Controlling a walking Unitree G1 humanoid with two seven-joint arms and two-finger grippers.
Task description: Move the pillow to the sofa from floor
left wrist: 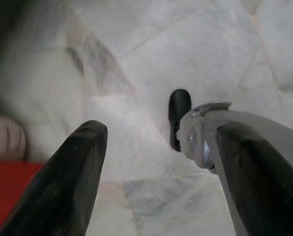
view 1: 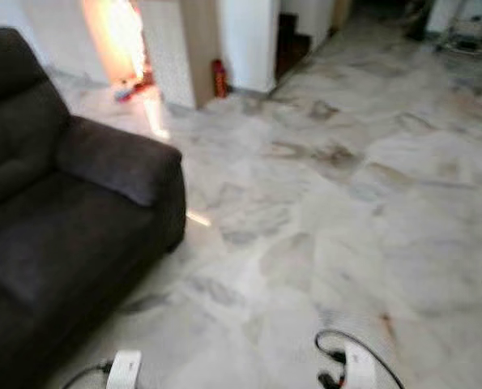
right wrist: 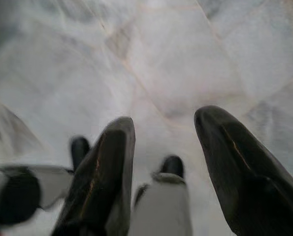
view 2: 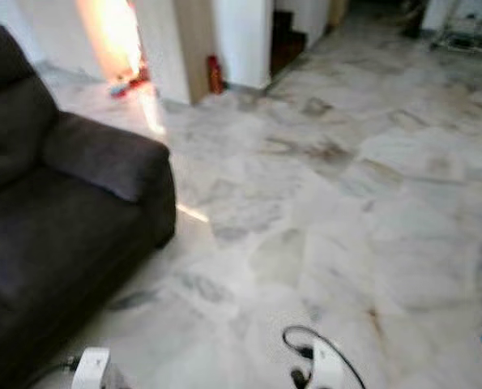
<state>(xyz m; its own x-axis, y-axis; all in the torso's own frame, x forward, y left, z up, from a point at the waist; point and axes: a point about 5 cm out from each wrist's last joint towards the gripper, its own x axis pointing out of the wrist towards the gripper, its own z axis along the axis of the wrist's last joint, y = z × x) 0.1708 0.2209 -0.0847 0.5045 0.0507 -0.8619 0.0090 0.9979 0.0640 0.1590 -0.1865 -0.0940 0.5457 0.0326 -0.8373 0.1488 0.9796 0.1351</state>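
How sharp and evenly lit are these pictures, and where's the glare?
Left eye view: soft motion blur overall; an orange-white glare blows out the opening behind the dark sofa, with a bright streak on the marble floor. Right eye view: the same. Left wrist view: the near fingers are out of focus. Right wrist view: blurred throughout, evenly lit.

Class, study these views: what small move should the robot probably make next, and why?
Probably turn to search for the pillow: the marble floor ahead carries none, the dark sofa sits at the robot's left, and both grippers, left and right, hang open and hold nothing.
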